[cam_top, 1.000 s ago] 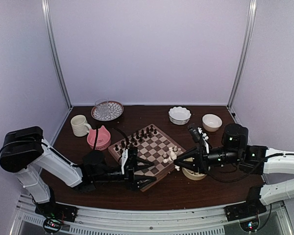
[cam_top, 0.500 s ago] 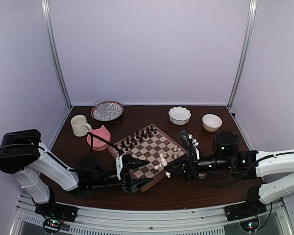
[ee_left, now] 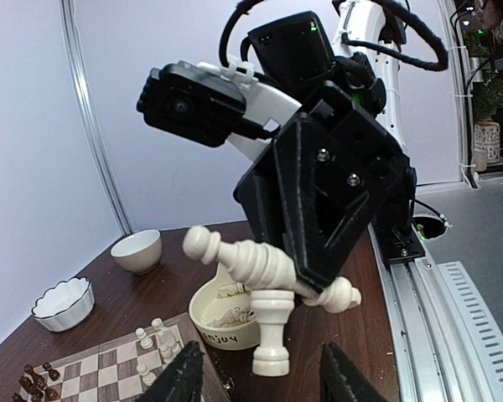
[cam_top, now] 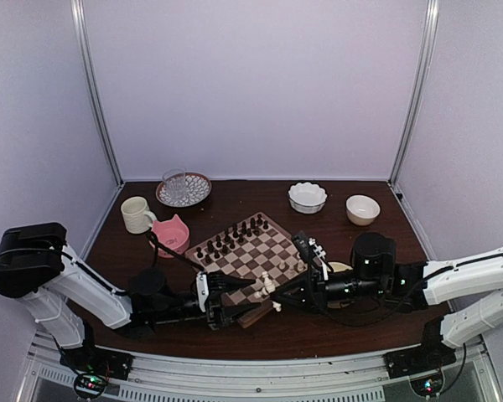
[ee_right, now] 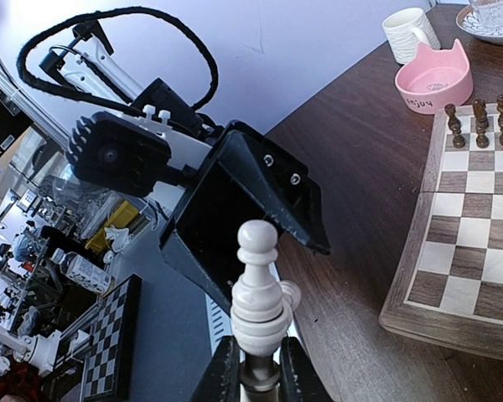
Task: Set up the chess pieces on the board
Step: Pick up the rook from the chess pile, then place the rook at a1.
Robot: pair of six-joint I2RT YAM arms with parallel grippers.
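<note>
Clamping cream-white turned chess piece (ee_right: 258,301) in right gripper (ee_right: 258,378); presenting left gripper (ee_left: 261,390) jaws apart opposite, beside checkered wooden chessboard (ee_right: 419,322).

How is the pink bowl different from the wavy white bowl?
The pink bowl has two pointy ears; the white bowl has a wavy rim. The pink bowl sits left of the board by the mug; the white bowl sits farther back, rightward. Both are round bowls.
</note>
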